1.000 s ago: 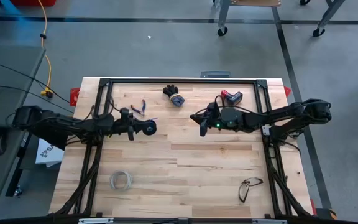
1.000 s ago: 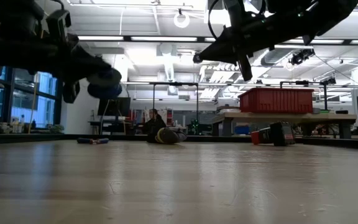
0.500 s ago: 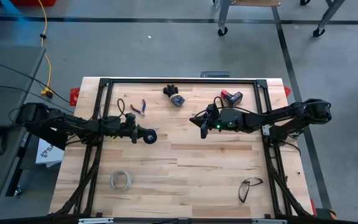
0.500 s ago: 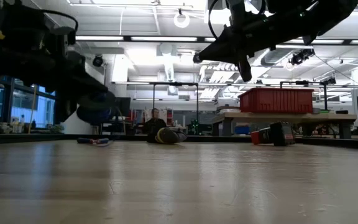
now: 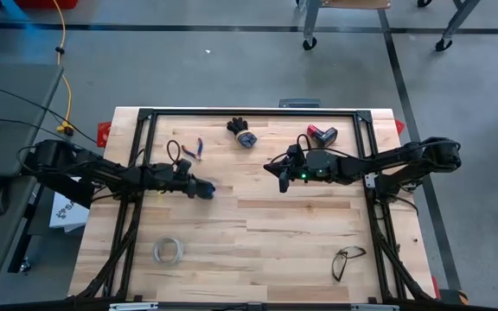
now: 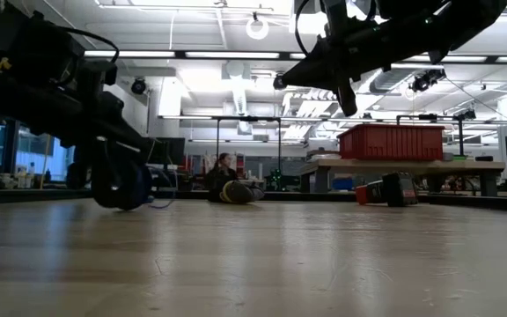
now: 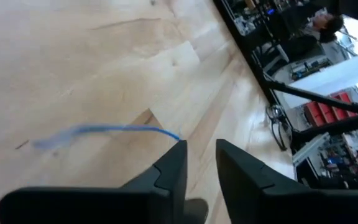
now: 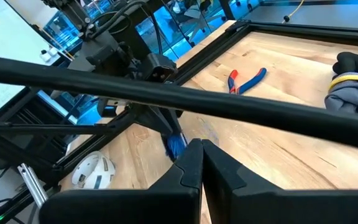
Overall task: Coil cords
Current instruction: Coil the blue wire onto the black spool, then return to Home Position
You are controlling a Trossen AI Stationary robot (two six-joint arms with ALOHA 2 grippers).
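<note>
The cords show as a small dark blue spool (image 6: 123, 185) standing on its edge on the wooden table (image 5: 258, 233), left of centre, with a thin blue wire (image 7: 104, 130) lying on the wood. My left gripper (image 5: 199, 187) is low over the spool (image 5: 207, 188). Its fingers stand a little apart in the wrist view (image 7: 201, 155), with nothing between them. My right gripper (image 5: 282, 180) hangs shut above the table's middle (image 6: 349, 101), with nothing seen in it. The spool (image 8: 176, 144) shows beyond its fingertips. My left gripper hangs right over the spool, which rests on the table. The wire's end (image 7: 176, 138) reaches the tip of one finger (image 7: 174, 168). I cannot tell whether the fingers touch the spool or the wire.
Red-and-blue pliers (image 5: 195, 149), a dark grey glove bundle (image 5: 243, 132) and a red-black device (image 5: 322, 134) lie along the far side. A whitish tape ring (image 5: 168, 250) and glasses (image 5: 346, 259) lie near the front. A black frame (image 5: 249, 112) borders the table.
My left gripper has sunk toward the table and rolled, carrying the spool down. The spool hung clear of the table and edge-on in the low view. It now stands on its edge on the wood. My right gripper has kept still.
</note>
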